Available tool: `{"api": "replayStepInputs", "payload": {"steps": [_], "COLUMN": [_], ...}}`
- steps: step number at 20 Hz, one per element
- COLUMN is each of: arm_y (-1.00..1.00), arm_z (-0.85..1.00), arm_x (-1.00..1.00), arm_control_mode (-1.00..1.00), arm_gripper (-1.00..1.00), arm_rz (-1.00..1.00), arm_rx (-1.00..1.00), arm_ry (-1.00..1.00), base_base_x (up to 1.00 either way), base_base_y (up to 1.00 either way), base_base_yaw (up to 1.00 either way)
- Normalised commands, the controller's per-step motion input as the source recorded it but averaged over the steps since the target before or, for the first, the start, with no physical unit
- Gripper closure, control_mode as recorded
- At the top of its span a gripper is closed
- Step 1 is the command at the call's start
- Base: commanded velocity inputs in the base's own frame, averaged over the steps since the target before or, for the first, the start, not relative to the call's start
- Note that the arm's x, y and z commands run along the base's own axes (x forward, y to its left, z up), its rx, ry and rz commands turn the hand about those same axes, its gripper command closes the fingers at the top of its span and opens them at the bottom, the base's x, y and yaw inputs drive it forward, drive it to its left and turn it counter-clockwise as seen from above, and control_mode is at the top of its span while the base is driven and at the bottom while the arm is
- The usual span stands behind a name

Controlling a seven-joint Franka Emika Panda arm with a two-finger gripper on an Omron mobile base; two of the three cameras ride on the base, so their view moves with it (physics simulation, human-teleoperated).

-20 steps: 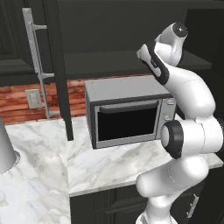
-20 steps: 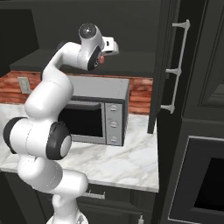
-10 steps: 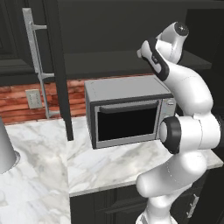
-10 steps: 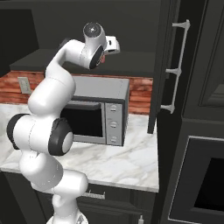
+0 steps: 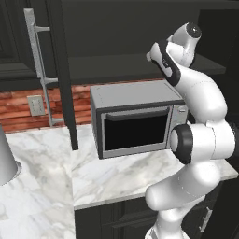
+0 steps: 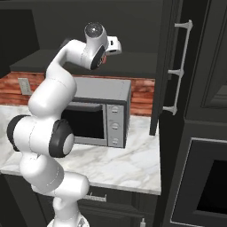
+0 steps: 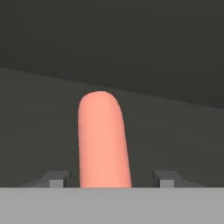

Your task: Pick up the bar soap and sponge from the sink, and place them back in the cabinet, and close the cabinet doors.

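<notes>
The bar soap is a salmon-pink slab standing on edge on the dark shelf of the cabinet. It sits between my gripper fingers, which stand open with a gap on either side of it. In the base views my arm reaches up over the microwave into the open cabinet, and the wrist hides the fingers. The cabinet doors stand open: the left one and the right one, each with a silver bar handle. The sponge and the sink are out of view.
A grey microwave stands on the white marble counter directly under the cabinet shelf. A brick backsplash with an outlet runs behind. A tall dark unit with an oven is at the right.
The open fingers have moved in around the bar soap, which still stands on the shelf. The wrist has shifted slightly up and toward the cabinet.
</notes>
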Motion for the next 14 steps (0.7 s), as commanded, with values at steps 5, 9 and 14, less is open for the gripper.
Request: {"api": "replayStepInputs", "payload": {"steps": [5, 9, 14], "arm_y": [0.00, 0.00, 0.00], "arm_z": [-0.02, -0.08, -0.13], "arm_x": [0.00, 0.00, -0.01], "arm_control_mode": [-1.00, -1.00, -1.00], "arm_gripper": [-1.00, -1.00, -1.00], "arm_rz": [0.00, 0.00, 0.00], "arm_rx": [0.00, 0.00, 0.00], "arm_ry": [0.00, -0.01, -0.04], "base_base_x": [0.00, 0.00, 0.00], "base_base_y": [0.00, 0.00, 0.00], "base_base_yaw": [0.00, 0.00, 0.00]}}
